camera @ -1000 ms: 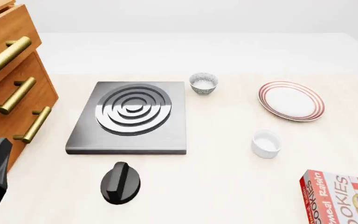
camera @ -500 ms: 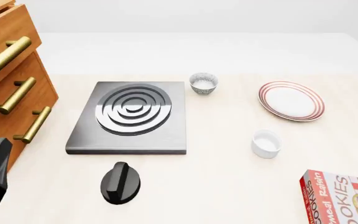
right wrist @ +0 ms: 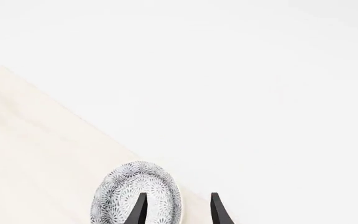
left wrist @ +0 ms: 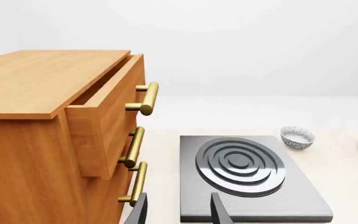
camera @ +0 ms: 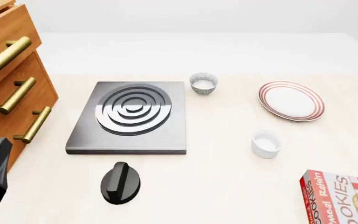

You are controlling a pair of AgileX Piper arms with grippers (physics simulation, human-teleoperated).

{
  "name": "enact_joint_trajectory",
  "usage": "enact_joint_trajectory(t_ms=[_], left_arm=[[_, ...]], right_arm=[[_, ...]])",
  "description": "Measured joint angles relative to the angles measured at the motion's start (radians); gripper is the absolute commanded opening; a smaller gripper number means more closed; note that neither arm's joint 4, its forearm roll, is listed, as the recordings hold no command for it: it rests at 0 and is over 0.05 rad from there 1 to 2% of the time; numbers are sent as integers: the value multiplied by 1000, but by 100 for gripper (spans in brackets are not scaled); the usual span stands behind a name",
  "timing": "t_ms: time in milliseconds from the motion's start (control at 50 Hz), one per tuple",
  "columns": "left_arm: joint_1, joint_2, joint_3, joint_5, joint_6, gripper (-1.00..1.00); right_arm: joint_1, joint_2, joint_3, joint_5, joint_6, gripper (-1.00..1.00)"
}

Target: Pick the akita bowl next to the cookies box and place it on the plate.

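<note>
In the right wrist view an akita bowl [right wrist: 135,191] with a grey-and-white patterned outside sits by the table's edge. My right gripper [right wrist: 177,210] is open just behind it, one fingertip [right wrist: 139,207] overlapping the bowl; this gripper is out of the front view. A second bowl [camera: 203,84] alike stands beside the stove plate, far from the cookies box [camera: 344,198] at the front right. The plate [camera: 291,100] with red-brown rings lies at the right. My left gripper [left wrist: 177,212] is open and empty at the front left, near the drawers.
A black stove plate [camera: 129,116] with its knob [camera: 121,183] fills the middle left. A wooden drawer cabinet [camera: 11,88] stands at the left, top drawer slightly out. A plain white ramekin [camera: 266,143] sits between plate and cookies box.
</note>
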Motion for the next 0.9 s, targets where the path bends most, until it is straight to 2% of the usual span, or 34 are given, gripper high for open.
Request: enact_joint_trajectory(t_ms=[840, 860, 900], left_arm=[[0, 0, 0, 0, 0, 100], [0, 0, 0, 0, 0, 100], [0, 0, 0, 0, 0, 100]], right_arm=[[-8, 80, -9, -49, -53, 100], [-8, 80, -9, -51, -54, -100], [-7, 81, -10, -54, -54, -100]])
